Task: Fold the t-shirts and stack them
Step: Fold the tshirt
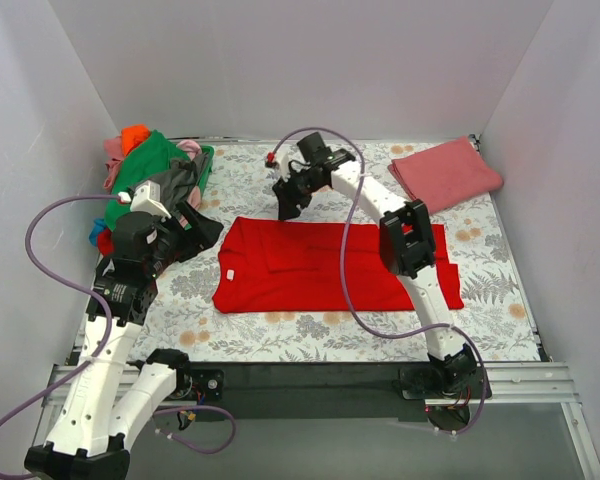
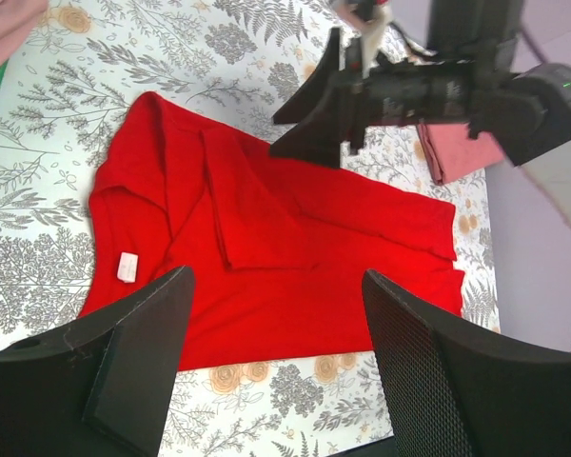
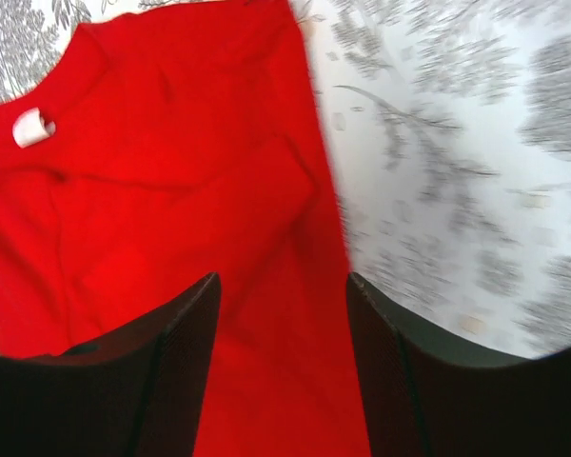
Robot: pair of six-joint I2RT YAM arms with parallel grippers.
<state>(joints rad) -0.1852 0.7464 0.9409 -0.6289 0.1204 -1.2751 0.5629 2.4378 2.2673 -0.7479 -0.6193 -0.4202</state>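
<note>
A large bright red t-shirt [image 1: 310, 268] lies partly folded in the middle of the table, collar to the left with a white tag. It also shows in the left wrist view [image 2: 266, 248] and the right wrist view [image 3: 171, 209]. My right gripper [image 1: 288, 208] is open and empty, hovering over the shirt's far edge [image 3: 284, 286]. My left gripper [image 1: 202, 232] is open and empty, raised at the shirt's left side [image 2: 276, 314]. A folded rose-red shirt [image 1: 446, 172] lies at the back right. A pile of green, grey, pink and orange shirts [image 1: 160, 170] sits at the back left.
The floral table cloth [image 1: 280, 330] covers the table. White walls enclose the back and both sides. The right arm [image 1: 410, 245] reaches across the red shirt's right part. Purple cables loop beside both arms.
</note>
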